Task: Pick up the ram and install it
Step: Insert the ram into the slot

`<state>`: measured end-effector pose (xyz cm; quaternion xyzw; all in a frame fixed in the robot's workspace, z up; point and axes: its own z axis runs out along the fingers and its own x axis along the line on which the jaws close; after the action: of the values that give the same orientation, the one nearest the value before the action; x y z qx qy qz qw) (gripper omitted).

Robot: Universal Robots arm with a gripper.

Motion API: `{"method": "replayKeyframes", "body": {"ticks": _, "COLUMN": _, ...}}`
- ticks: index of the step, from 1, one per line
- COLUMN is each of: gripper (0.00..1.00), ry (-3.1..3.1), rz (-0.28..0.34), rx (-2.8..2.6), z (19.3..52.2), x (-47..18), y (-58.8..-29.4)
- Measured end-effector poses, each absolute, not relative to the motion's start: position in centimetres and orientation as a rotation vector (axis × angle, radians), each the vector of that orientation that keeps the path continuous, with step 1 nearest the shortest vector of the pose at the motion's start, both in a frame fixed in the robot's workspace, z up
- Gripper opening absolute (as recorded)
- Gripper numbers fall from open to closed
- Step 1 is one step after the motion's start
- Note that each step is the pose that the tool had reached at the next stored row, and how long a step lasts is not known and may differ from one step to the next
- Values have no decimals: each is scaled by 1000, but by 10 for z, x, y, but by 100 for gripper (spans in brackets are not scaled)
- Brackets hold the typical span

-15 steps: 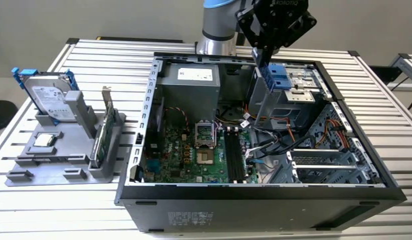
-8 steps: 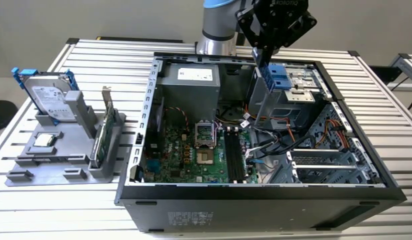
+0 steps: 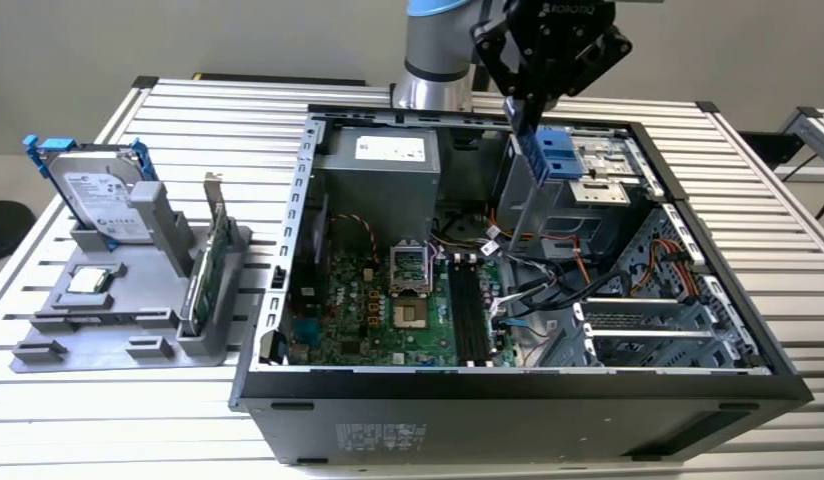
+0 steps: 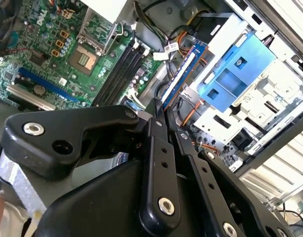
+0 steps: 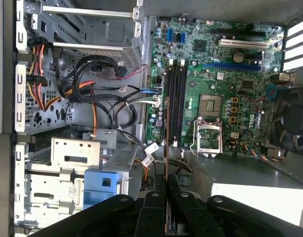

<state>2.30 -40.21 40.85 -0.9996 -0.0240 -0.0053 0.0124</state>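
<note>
Your claw [image 4: 167, 118] is clenched on the ram [image 4: 180, 76]. The two black fingers [image 4: 157, 148] pinch the stick near its middle, and it sticks out on both sides, across the fingers' own line. In the exterior view the claw [image 3: 526, 108] hangs over the far part of the open computer case [image 3: 519, 385], above the blue drive caddy [image 3: 554, 155]. The stick's long axis lies roughly level rather than pointing down into the case.

In the first wrist view you see the ram [image 5: 167, 143] edge-on, a thin line leading from the tips toward the black memory slots [image 5: 176, 98] on the motherboard [image 5: 225, 74]. That line runs parallel to the slots. It sits just beside the bank, on the side of the cables [image 5: 107, 94], and as far as I can judge it is not over a slot. In the exterior view the slots [image 3: 468, 315] lie below the claw, nearer the camera and toward the exterior view's left. They appear empty.

The relation that matters, in my judgement, is this: the slots lie flat along the board, and the stick is held roughly level above them, offset toward the caddy side.
</note>
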Motion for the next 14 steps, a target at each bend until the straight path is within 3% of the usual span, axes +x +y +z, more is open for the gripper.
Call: {"method": "replayKeyframes", "body": {"ticks": 14, "gripper": 0, "ry": -75, "rz": -15, "rx": -3113, "z": 399, "x": 24, "y": -402}}
